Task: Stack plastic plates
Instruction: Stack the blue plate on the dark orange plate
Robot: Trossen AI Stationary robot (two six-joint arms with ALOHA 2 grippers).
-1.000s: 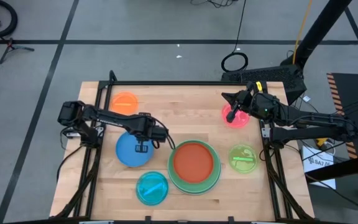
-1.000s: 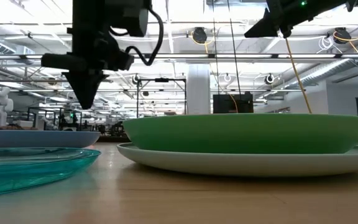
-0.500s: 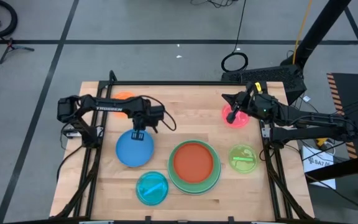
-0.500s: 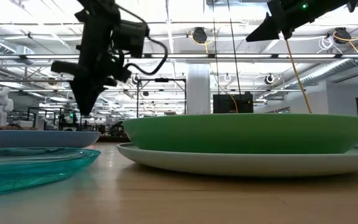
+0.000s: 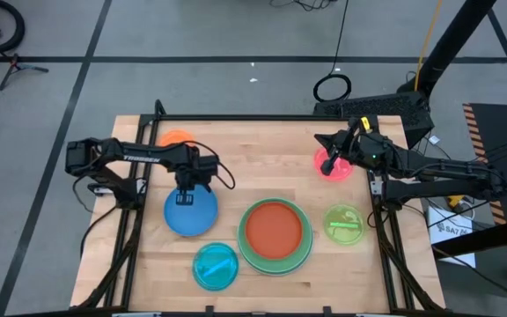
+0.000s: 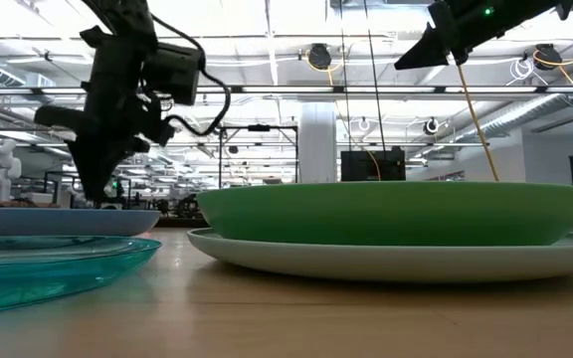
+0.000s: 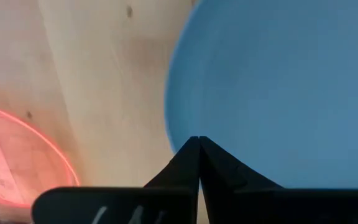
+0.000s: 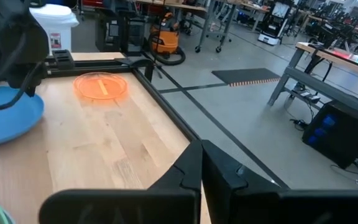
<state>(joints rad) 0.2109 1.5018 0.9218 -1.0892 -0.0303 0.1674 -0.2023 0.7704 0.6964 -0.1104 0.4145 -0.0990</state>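
Note:
My left gripper point(image 5: 186, 195) is shut and empty, tipped, close above the far rim of the blue plate point(image 5: 190, 214), which lies flat on the table; the left wrist view shows that plate point(image 7: 278, 87) under the shut fingertips. My right gripper point(image 5: 326, 163) is shut and empty, raised over the pink plate point(image 5: 334, 167) at the far right. The orange plate point(image 5: 176, 139) lies at the far left. A rust-brown plate point(image 5: 275, 229) lies in a green plate point(image 6: 396, 211) on a pale plate point(image 6: 396, 261). The lime plate point(image 5: 345, 224) and the cyan plate point(image 5: 215, 265) lie nearer.
The table's black frame rail point(image 8: 166, 81) runs along its far edge, and the floor drops beyond it. Bare wood point(image 5: 253, 158) lies between the orange and pink plates. The right arm's base point(image 5: 394, 180) stands at the table's right edge.
My left gripper has gone toward the table's left edge, from over the blue plate's right part to its far rim, tipping from upright to slanted and sinking a little. It has closed from slightly open. The plates have kept still.

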